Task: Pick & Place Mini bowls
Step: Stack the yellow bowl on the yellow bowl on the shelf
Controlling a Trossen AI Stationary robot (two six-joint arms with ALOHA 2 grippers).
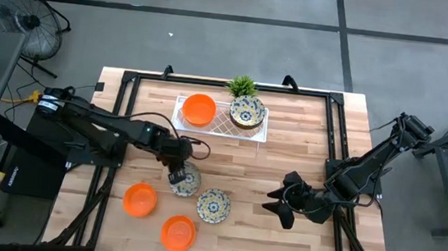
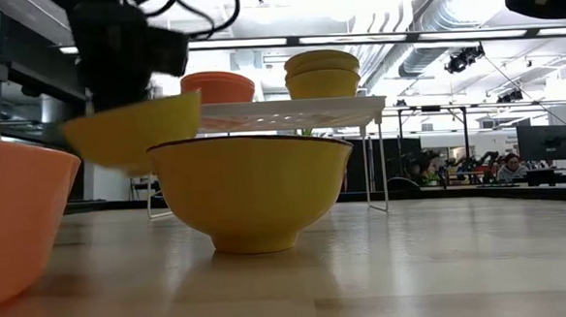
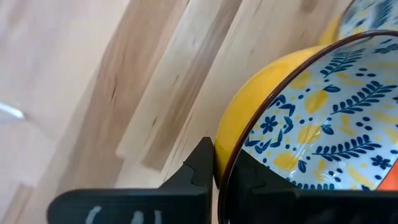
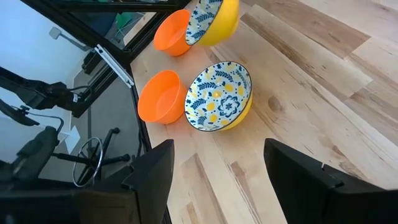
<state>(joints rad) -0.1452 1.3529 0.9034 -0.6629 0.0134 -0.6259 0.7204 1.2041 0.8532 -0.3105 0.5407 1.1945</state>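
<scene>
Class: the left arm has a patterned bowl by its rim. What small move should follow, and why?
Probably lift a little higher. The left tool pinches the rim of the patterned bowl, which hangs tilted just off the table; the white tray stands raised on legs, above it. The right tool waits open.

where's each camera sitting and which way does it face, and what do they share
High view: above the table, facing straight down; both arms show, left claw on a patterned bowl, right claw open and idle.
Low view: at tabletop height, facing level past a yellow bowl toward the white tray; the left arm's dark claw enters from above.
Left wrist view: on the left arm, facing its gripped bowl's rim.
Right wrist view: on the right arm, facing across the wood.
Shared: the gripped patterned bowl appears in all four.
</scene>
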